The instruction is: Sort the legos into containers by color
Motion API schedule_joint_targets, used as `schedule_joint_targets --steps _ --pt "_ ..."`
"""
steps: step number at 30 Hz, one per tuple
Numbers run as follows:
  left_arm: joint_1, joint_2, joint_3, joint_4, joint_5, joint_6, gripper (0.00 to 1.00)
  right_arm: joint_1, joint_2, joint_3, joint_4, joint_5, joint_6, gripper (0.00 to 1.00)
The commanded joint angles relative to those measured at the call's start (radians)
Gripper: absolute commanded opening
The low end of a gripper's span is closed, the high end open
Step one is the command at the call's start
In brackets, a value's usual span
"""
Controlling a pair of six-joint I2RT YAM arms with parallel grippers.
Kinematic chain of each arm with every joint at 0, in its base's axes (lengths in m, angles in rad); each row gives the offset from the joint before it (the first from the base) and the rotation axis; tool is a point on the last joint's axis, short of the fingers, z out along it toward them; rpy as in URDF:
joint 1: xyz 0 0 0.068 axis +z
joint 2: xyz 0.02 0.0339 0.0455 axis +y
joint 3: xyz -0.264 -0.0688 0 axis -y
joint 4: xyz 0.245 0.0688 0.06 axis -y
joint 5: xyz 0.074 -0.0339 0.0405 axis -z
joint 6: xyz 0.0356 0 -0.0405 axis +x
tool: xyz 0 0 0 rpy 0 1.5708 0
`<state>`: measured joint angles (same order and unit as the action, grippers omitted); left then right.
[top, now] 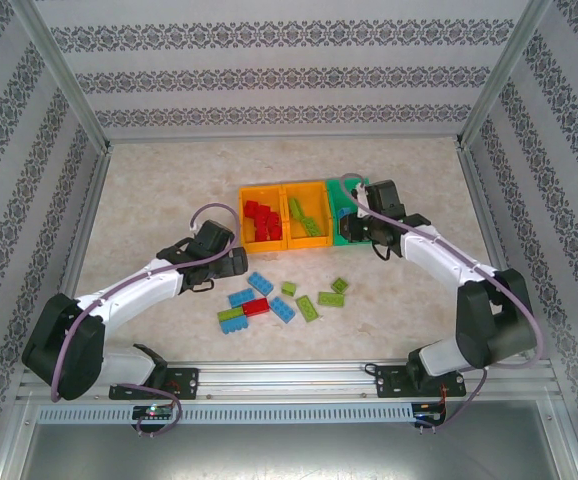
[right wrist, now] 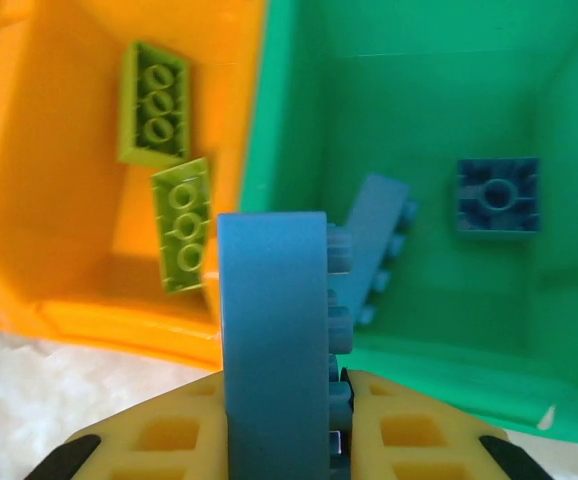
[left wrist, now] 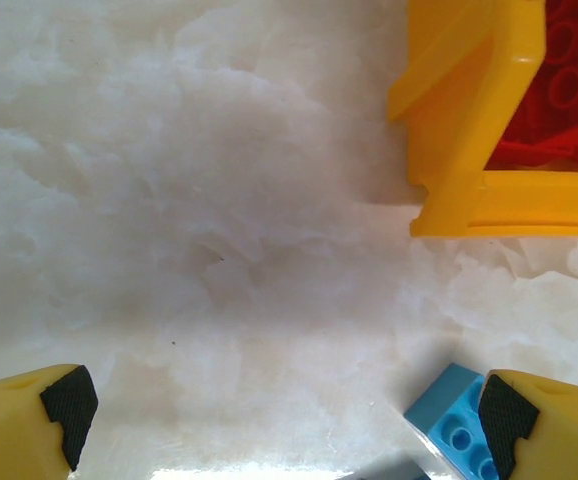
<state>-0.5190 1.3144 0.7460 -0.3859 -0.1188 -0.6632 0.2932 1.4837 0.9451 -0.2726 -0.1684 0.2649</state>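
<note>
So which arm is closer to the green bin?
Right. Its jaws hold a blue brick above the green bin's rim; the left arm is beside the red-filled orange bin.

Bright, even, diffuse light fills the top view; the pale table [top: 159,200] carries only faint, soft shadows. In the left wrist view a white glare strip burns out at 6 o'clock, a grey shadow spreads toward 9 o'clock, and the left gripper [left wrist: 287,412] shows fairly sharp fingertips [left wrist: 69,405] at 7 and 5 o'clock. In the right wrist view the blue brick [right wrist: 274,340] at 6 o'clock is fairly sharp; the green bin [right wrist: 299,110] behind looks a little blurrier.
</note>
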Motion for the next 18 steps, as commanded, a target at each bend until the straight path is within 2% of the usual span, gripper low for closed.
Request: schedule_joint_targets --steps 1,8,11,18 --pt "-0.021 0.015 0.007 0.025 0.011 -0.016 1.00 -0.026 0.070 0.078 -0.030 0.029 0.041 0.18" --pt "-0.042 0.044 0.033 0.015 0.011 -0.012 1.00 -0.076 0.201 0.175 -0.033 0.055 0.056 0.22" --pt "-0.050 0.055 0.040 -0.008 0.019 -0.045 1.00 -0.083 0.230 0.202 -0.037 0.070 0.060 0.39" --pt "-0.065 0.091 0.060 -0.020 0.093 -0.132 1.00 -0.075 0.157 0.150 -0.002 0.041 0.081 0.49"
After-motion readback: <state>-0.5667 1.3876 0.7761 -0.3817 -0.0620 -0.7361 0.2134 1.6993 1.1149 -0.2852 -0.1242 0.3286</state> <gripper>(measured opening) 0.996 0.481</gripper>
